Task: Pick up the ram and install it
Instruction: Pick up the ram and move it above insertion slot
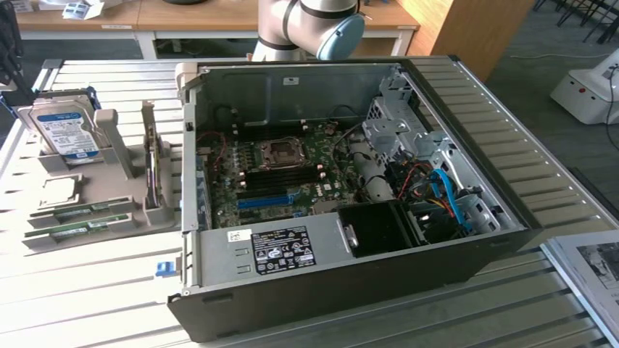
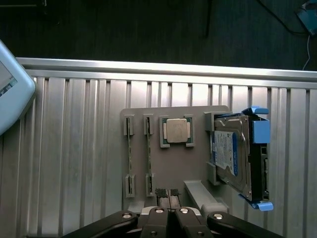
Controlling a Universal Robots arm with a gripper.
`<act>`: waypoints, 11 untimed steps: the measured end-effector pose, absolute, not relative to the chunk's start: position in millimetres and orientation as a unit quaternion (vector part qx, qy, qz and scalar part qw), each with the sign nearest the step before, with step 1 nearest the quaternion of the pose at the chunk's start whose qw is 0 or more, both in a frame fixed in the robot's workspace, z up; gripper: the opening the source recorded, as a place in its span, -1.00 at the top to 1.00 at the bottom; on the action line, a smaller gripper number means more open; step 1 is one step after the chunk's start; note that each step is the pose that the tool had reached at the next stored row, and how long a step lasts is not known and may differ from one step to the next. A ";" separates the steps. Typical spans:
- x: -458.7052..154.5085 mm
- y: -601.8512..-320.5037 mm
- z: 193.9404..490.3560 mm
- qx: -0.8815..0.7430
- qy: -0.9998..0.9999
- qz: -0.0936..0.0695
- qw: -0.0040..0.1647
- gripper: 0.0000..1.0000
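Wrist view: gripper (image 2: pixel 167 193) partly cut off, jaws together and empty, near two edge-on ram sticks (image 2: pixel 148 154)

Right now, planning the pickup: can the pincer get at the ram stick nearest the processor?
Probably yes: the ram stick sits uncovered in its tray, nothing lying over it, though the pincer above is shut.

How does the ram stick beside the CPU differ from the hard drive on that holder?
The ram stick is a thin green strip; the hard drive is a broad silver box with a blue-white label. The ram stick lies low between two end clips; the hard drive stands propped up in a blue frame. Both sit on the grey holder, neither in the pincer.
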State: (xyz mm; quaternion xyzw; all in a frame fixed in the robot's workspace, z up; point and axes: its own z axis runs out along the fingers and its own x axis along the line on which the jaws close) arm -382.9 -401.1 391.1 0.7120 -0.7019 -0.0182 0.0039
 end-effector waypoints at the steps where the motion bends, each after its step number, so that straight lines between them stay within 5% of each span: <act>1: -383.0 -401.1 391.1 0.712 -0.702 -0.018 0.004 0.80; 11: -382.9 -401.1 388.5 0.712 -0.702 -0.018 0.004 0.80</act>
